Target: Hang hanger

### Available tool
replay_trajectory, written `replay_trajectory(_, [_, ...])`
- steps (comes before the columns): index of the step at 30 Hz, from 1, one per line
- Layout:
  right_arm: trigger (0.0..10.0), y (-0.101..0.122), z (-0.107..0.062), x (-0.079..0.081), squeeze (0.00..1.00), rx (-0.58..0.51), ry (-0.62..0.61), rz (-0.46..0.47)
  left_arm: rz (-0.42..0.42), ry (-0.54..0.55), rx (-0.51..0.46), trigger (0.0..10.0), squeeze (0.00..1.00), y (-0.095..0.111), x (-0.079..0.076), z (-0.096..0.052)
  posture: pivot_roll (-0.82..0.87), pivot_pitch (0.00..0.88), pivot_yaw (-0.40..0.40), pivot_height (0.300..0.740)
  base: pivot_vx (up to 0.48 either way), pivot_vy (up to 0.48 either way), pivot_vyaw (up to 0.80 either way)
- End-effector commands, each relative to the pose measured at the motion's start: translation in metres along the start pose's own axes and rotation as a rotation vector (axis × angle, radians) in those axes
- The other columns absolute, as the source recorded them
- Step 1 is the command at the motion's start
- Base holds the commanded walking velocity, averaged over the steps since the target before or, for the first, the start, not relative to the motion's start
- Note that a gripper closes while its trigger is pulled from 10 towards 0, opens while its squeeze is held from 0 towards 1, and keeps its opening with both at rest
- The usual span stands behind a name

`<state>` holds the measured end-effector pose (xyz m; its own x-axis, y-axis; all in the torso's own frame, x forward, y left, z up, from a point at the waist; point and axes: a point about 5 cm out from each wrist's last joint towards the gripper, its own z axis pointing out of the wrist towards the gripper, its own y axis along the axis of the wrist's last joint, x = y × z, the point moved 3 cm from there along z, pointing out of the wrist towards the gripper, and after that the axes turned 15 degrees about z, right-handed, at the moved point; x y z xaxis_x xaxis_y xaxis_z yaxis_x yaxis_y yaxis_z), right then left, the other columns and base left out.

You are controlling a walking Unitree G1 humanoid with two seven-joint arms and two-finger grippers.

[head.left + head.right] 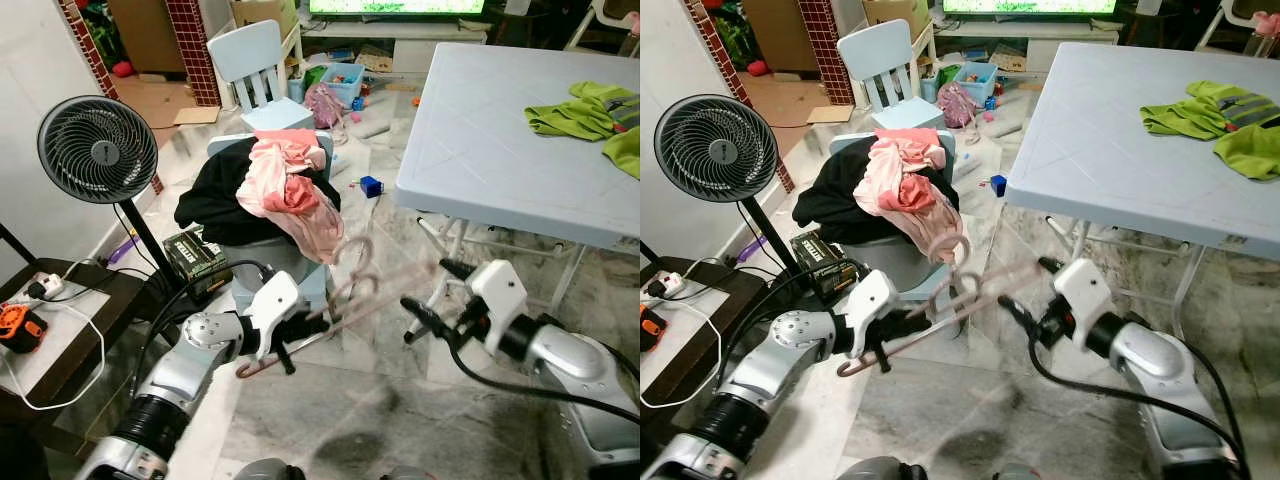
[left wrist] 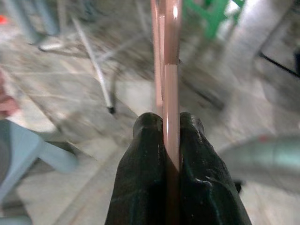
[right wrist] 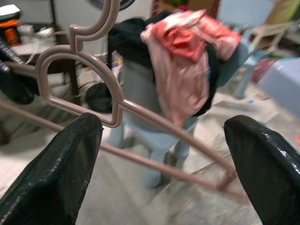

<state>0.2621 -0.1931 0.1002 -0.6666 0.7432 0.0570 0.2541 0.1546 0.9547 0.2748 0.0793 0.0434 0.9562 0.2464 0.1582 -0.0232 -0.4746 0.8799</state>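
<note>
A pale pink plastic hanger (image 1: pixel 352 288) hangs in the air before me, motion-blurred, over the marble floor. My left gripper (image 1: pixel 287 343) is shut on its lower bar near one end; in the left wrist view the two black fingers (image 2: pixel 145 154) pinch the pink bar (image 2: pixel 171 93). My right gripper (image 1: pixel 430 288) stands open just right of the hanger's other end, not touching it. In the right wrist view the hanger (image 3: pixel 117 108) with its hook crosses between the spread fingers (image 3: pixel 56 173).
A pale blue chair heaped with black and pink clothes (image 1: pixel 270 190) stands just beyond the hanger. A black fan (image 1: pixel 95 150) and a dark side table (image 1: pixel 60 330) are at the left. A light blue table (image 1: pixel 500 130) with green cloth (image 1: pixel 585 115) is at the right.
</note>
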Motion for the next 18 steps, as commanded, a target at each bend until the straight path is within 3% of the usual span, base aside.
replay_trajectory(1, [10.0,0.004,0.000,0.009,0.00,0.007,0.075,0.001,0.017,-0.082,-0.033,10.0,0.00,0.010,-0.007,0.001,-0.11,0.000,0.090,0.740,0.000,0.000,0.00])
replay_trajectory(3, [10.0,0.000,-0.003,0.018,0.00,0.048,0.145,0.022,0.031,-0.178,-0.055,10.0,0.00,0.014,-0.020,0.003,-0.11,0.000,0.093,0.740,0.000,0.000,0.00])
replay_trajectory(6, [10.0,-0.008,-0.008,0.026,0.00,0.110,0.213,0.010,0.049,-0.235,-0.061,10.0,0.00,0.016,-0.026,0.002,-0.11,0.000,0.092,0.740,0.000,0.000,0.00])
replay_trajectory(11, [10.0,-0.011,-0.011,0.026,0.00,0.165,0.263,-0.025,0.054,-0.302,-0.061,10.0,0.00,0.018,-0.029,-0.001,-0.11,0.000,0.095,0.740,0.000,0.000,0.00])
replay_trajectory(14, [9.9,-0.011,-0.015,0.028,0.00,0.219,0.322,-0.032,0.100,-0.316,-0.046,10.0,0.00,0.018,-0.028,-0.002,-0.11,0.000,0.097,0.740,0.000,0.000,0.00])
replay_trajectory(15, [0.0,-0.014,-0.018,0.023,0.00,0.256,0.319,-0.053,0.113,-0.316,-0.034,10.0,0.00,0.017,-0.027,-0.003,-0.11,0.000,0.097,0.740,0.000,0.000,0.00])
replay_trajectory(18, [0.0,-0.015,-0.020,0.020,0.00,0.280,0.321,-0.062,0.115,-0.317,-0.034,10.0,0.00,0.017,-0.027,-0.004,-0.11,0.000,0.097,0.740,0.000,0.000,0.00])
